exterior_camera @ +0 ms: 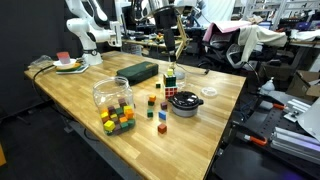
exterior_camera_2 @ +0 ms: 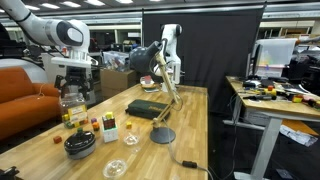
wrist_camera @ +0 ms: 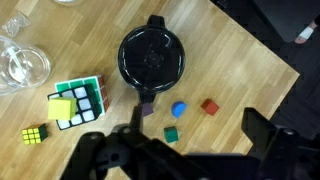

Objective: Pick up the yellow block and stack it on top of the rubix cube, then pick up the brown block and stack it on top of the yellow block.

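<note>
In the wrist view the rubix cube (wrist_camera: 85, 98) stands on the wooden table, left of centre, with the yellow block (wrist_camera: 61, 108) on top of it. The cube also shows in both exterior views (exterior_camera: 171, 79) (exterior_camera_2: 108, 130). A small reddish-brown block (wrist_camera: 209, 106), which looks like the brown block, lies on the table to the right, apart from the cube. My gripper (wrist_camera: 196, 128) hangs high above the loose blocks, open and empty. In an exterior view it is at the left (exterior_camera_2: 72, 78).
A black round bowl (wrist_camera: 152, 57) sits beside the rubix cube. Purple (wrist_camera: 147, 105), blue (wrist_camera: 180, 109) and green (wrist_camera: 171, 134) blocks lie below it. A tiny puzzle cube (wrist_camera: 35, 135) and clear glassware (wrist_camera: 22, 65) are at the left. A jar (exterior_camera: 112, 93) and a block cluster (exterior_camera: 117, 120) stand nearby.
</note>
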### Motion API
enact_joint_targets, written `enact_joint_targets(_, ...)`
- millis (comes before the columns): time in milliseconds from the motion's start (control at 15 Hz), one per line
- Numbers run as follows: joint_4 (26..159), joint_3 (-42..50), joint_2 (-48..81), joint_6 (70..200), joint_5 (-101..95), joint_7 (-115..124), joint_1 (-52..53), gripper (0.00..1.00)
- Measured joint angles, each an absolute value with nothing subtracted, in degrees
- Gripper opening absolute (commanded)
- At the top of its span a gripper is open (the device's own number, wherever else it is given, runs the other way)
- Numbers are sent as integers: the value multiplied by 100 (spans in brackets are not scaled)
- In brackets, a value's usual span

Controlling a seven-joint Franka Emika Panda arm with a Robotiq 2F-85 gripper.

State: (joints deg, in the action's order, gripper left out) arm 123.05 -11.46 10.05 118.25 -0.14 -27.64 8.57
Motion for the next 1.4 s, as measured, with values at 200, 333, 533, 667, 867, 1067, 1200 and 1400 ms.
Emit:
enact_joint_targets(200,12305,-1148,1004,11825,-12,-2773,855,100)
enact_joint_targets(333,12306,-1157,1077,11867,-26,-2733,889,100)
enact_joint_targets(533,12325,-1293,1459,12182,-11,-2707,1037,100)
enact_joint_targets(667,12333,-1427,1775,12411,46,-2662,1126,100)
enact_joint_targets(867,12337,-1537,2092,12664,218,-2662,1141,100)
enact_joint_targets(1067,12445,-1567,2147,12804,558,-2660,1118,100)
enact_joint_targets(1200,12464,-1574,2151,12813,560,-2661,1117,100)
enact_joint_targets(1400,12456,-1574,2152,12813,560,-2661,1117,100)
